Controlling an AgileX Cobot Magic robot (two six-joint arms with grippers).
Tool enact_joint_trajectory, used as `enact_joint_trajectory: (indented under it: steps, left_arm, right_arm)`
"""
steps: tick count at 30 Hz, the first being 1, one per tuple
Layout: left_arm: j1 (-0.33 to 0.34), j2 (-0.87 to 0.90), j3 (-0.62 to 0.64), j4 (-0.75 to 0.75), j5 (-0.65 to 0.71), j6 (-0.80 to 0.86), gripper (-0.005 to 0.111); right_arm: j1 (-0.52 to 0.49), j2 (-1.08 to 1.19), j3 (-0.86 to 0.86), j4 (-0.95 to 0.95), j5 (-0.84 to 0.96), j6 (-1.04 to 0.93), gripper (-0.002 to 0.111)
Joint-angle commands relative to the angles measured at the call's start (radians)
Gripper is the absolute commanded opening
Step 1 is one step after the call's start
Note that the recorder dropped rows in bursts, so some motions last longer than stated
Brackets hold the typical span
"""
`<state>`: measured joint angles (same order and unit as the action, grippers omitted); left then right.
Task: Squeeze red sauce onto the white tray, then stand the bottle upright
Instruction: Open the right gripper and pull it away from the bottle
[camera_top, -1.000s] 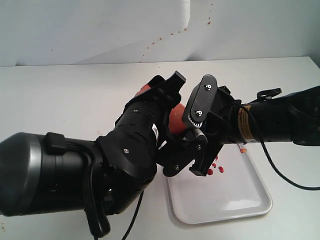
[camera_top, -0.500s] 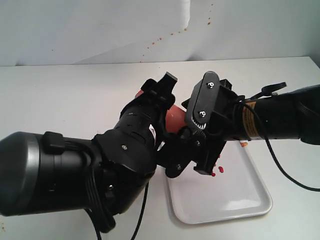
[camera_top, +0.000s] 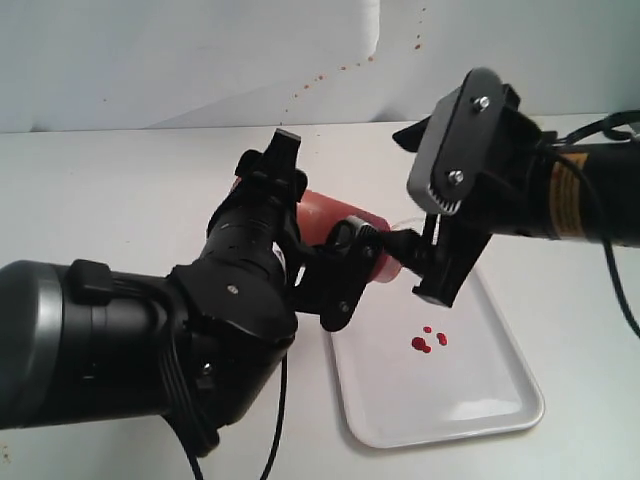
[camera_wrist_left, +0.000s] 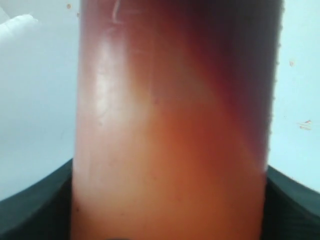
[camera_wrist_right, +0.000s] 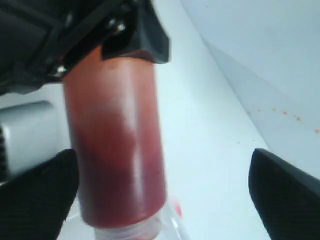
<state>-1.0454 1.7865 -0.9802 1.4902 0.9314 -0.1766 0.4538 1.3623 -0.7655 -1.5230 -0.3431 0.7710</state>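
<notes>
The bottle (camera_top: 340, 222) lies tilted nearly flat above the table, its cap end towards the white tray (camera_top: 470, 390). My left gripper (camera_top: 318, 215) is shut on its red body. In the left wrist view the bottle (camera_wrist_left: 170, 125) fills the frame between the black fingers (camera_wrist_left: 30, 207). My right gripper (camera_top: 428, 245) hangs open over the tray's far end, just past the cap, which is hidden there. In the right wrist view the bottle (camera_wrist_right: 117, 150) sits beside one of the fingers (camera_wrist_right: 40, 195), with a wide gap to the other. Small drops of red sauce (camera_top: 427, 342) lie on the tray.
The left arm's bulky black body (camera_top: 120, 350) fills the near left, with a cable (camera_top: 272, 430) hanging by the tray's near corner. The pale back wall (camera_top: 330, 70) carries fine red speckles. The white table (camera_top: 120, 190) stretches to the left and behind.
My right gripper has opened and drawn up and to the right, off the bottle. The left gripper has swung the bottle leftwards, and the drops on the tray now show.
</notes>
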Motion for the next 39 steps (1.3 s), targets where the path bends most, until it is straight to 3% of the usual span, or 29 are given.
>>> enact_joint_trajectory:
  steps: [1,8,20,33,39]
  left_arm:
    - [0.0,-0.007,0.048,0.094,-0.011,-0.135,0.0]
    - [0.0,-0.007,0.092,0.127,-0.011,-0.354,0.0]
    - [0.0,-0.007,0.306,0.254,-0.008,-0.854,0.0]
    - [0.0,-0.007,0.342,0.254,-0.059,-0.939,0.0]
    - [0.0,-0.023,0.342,0.254,-0.038,-1.097,0.0]
  right_arm:
    - [0.013,-0.117,-0.005,0.049,0.066,0.074,0.081]
    - [0.013,-0.251,-0.005,0.072,0.231,0.211,0.077]
    - [0.013,-0.277,-0.005,0.098,0.384,0.254,0.075]
    - [0.013,-0.275,0.001,0.102,0.382,0.262,0.075]
    - [0.013,-0.204,0.021,0.102,0.467,0.288,0.075]
